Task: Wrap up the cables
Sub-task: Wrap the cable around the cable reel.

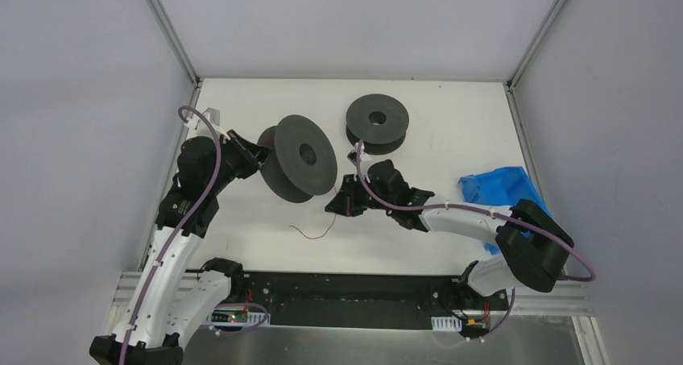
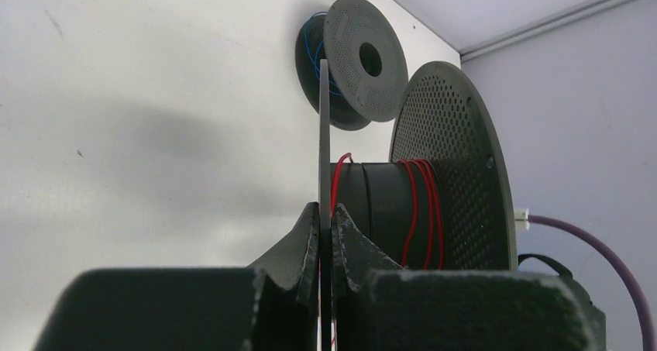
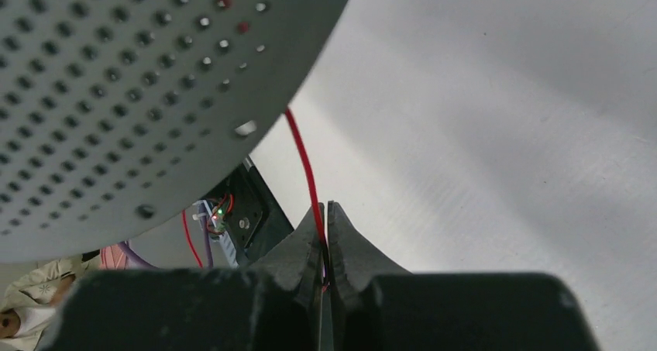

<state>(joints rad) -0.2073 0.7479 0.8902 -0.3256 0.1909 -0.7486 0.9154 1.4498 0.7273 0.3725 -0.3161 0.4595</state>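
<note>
**Tool state.** In your left wrist view, the left gripper [image 2: 325, 221] was closed. Its jaws were clamped on the thin edge of one flange of the first spool [image 2: 453, 173]. In your overhead view, this gripper [image 1: 259, 154] sat left of centre, against the same spool [image 1: 300, 157], which was held tilted in the air.

In your right wrist view, the right gripper [image 3: 325, 211] had its jaws together, pinching the red cable [image 3: 306, 165]. The cable ran up from the fingertips and passed behind the perforated flange [image 3: 139, 95] at upper left. In your overhead view, this gripper [image 1: 334, 204] sat at centre, just right of the first spool.

**Cable location.** Several turns of the red cable [image 2: 414, 208] lay around the core of the first spool. A loose length [image 1: 314, 234] lay on the table [image 1: 242, 244] below centre.

**Count.**
- You had two grippers, both closed on something.
- You had two spools. The second spool [image 1: 377, 122] lay flat above centre, apart from the first.
- You had one red cable.
- You had one blue cable [image 2: 313, 49], wound on the second spool [image 2: 364, 56].
- You had one piece of crumpled blue material [image 1: 499, 186] at the right edge of the table.
</note>
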